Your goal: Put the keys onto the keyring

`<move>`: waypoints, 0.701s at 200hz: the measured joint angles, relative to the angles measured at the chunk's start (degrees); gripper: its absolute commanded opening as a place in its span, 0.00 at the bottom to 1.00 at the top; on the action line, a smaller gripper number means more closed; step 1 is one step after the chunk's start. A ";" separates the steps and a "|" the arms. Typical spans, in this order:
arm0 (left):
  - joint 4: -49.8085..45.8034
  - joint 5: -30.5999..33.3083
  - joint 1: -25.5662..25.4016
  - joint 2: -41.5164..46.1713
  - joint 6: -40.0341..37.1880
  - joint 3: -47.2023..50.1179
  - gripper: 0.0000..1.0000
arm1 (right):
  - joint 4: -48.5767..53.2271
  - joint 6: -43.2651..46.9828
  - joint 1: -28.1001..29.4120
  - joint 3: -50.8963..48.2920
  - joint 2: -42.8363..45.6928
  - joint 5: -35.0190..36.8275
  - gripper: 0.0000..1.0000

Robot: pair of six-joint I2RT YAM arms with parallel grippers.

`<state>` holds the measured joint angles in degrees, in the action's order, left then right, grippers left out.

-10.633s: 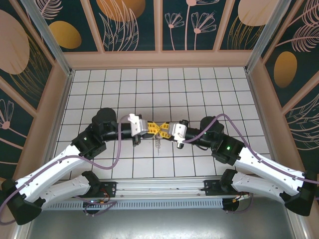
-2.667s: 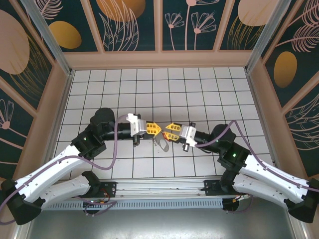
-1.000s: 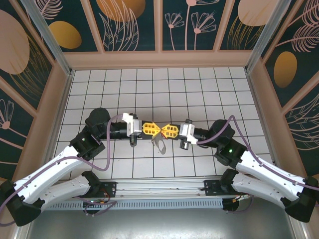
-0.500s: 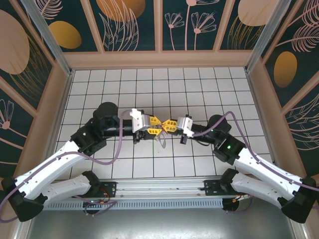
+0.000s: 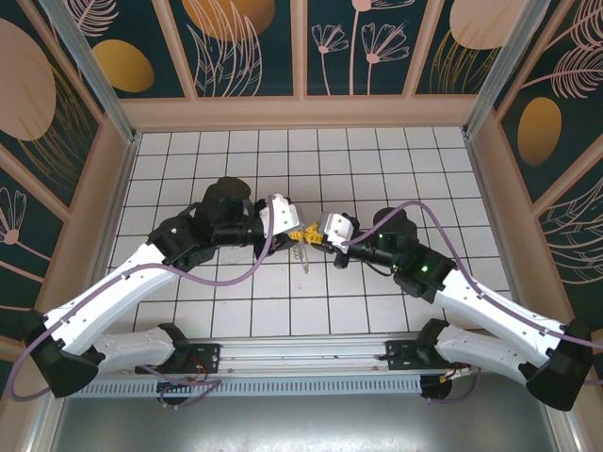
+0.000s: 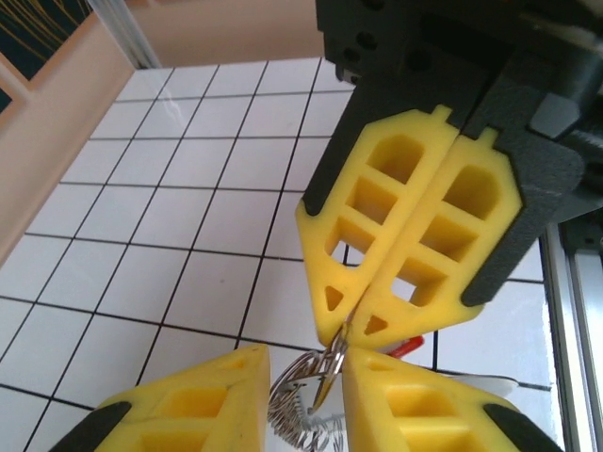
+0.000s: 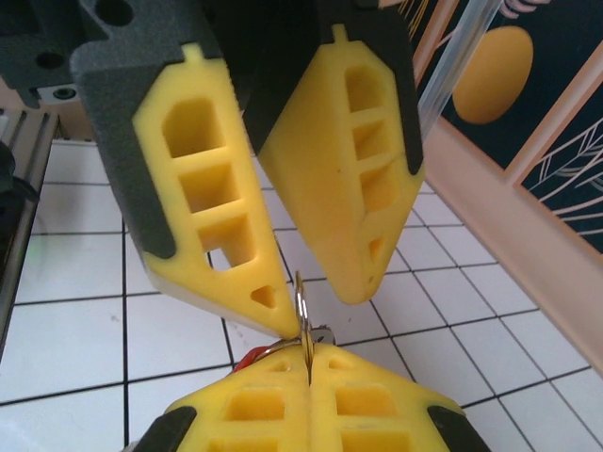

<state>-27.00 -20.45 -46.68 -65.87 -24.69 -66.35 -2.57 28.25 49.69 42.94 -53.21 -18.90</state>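
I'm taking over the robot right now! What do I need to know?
Left gripper: open, one finger on each side of the keyring.
Right gripper: shut, pinching the keyring's thin metal above the tiles.
Key: its red head sits right by the right gripper's tips. I can't tell if it is threaded on.
Done: ring and key are held up together.
Left: check the key is on the ring; if not, thread it.
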 measured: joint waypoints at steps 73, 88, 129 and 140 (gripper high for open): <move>-1.97 -0.37 -0.11 -1.22 -1.62 0.00 0.00 | 1.79 0.35 -0.09 0.20 -0.68 0.59 0.00; -2.08 -0.74 -0.11 -1.27 -1.66 0.02 0.00 | 1.99 0.35 -0.09 0.39 -0.96 0.72 0.00; 1.77 -3.08 0.07 1.29 -0.04 3.65 0.00 | 1.84 -0.37 0.17 0.44 -0.81 0.11 0.17; 3.34 -4.13 0.07 2.29 0.66 4.85 0.00 | 1.64 -0.33 0.28 0.39 -0.46 -0.50 0.21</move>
<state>-23.66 -24.58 -46.61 -63.57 -24.03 -61.49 -0.93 27.92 49.98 43.33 -53.67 -19.40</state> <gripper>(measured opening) 0.037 0.168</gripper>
